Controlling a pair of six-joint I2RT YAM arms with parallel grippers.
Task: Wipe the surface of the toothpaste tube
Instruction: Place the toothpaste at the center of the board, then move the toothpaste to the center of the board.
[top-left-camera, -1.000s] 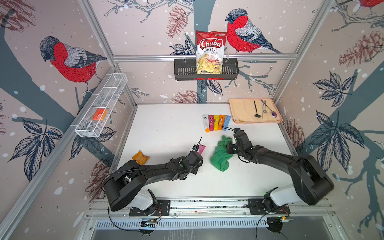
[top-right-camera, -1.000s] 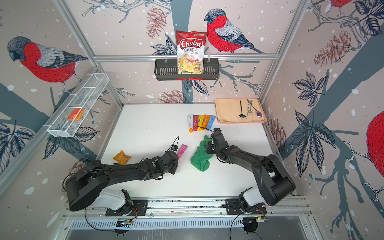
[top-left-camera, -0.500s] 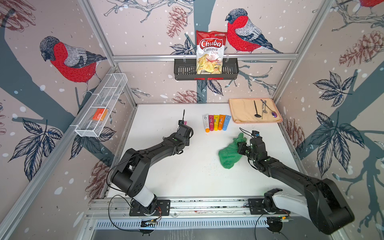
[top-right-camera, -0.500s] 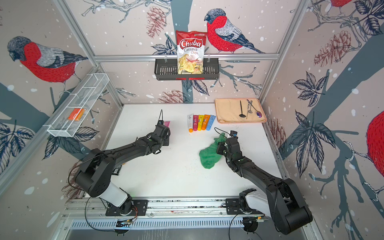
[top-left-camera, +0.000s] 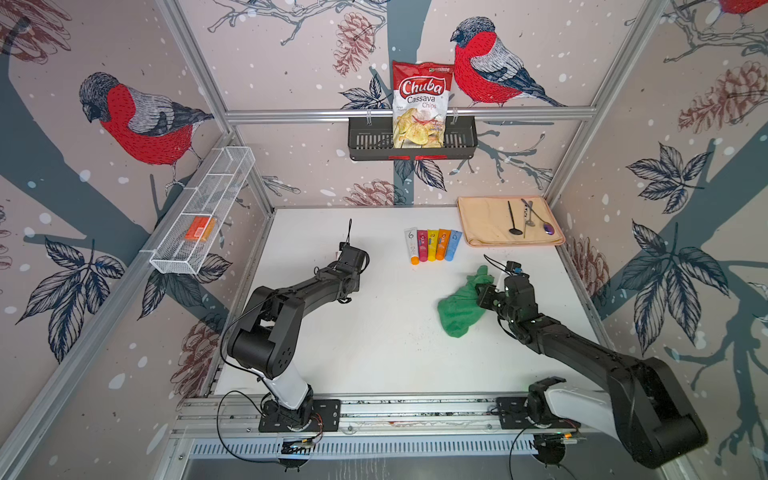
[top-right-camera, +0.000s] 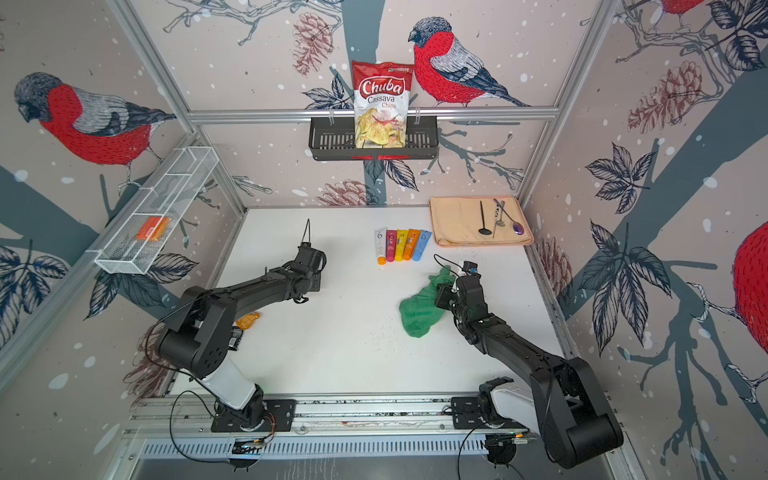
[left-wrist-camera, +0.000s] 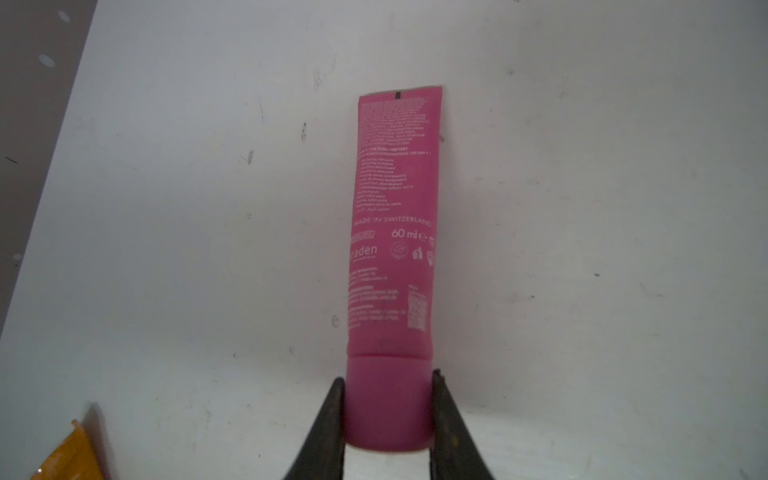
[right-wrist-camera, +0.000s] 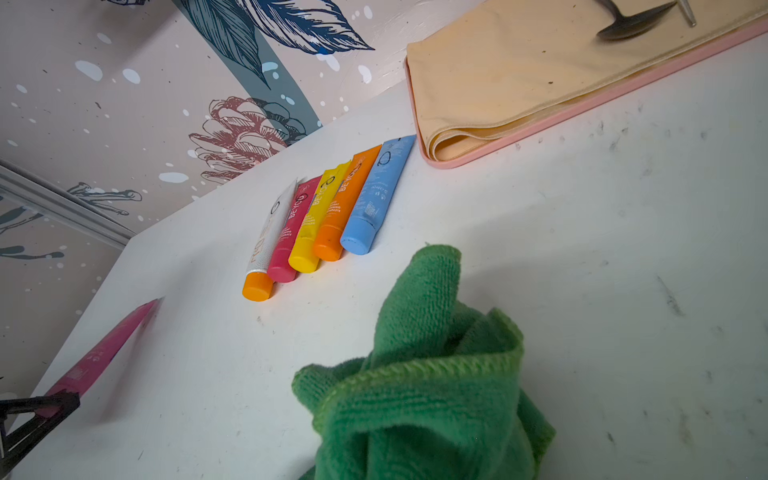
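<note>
Pink plastic toothpaste tube (left-wrist-camera: 395, 216) pinched at its cap by the left tool (left-wrist-camera: 387, 376); right tool (top-left-camera: 482, 291) clenched on a bunched green microfibre cloth (right-wrist-camera: 419, 395).

The tube juts out over the left half of the white counter (top-left-camera: 374, 353), well apart from the cloth. It looks light, with a soft, slick body likely to dent or slide, so the stiff cap seems the sound hold. In both top views the left wrist all but hides it. The cloth covers the right jaws, and I cannot tell whether the crimped end touches the counter.

Black arms (top-left-camera: 307, 286) on white base links (top-left-camera: 286, 386), black cables (top-left-camera: 350, 232).
</note>
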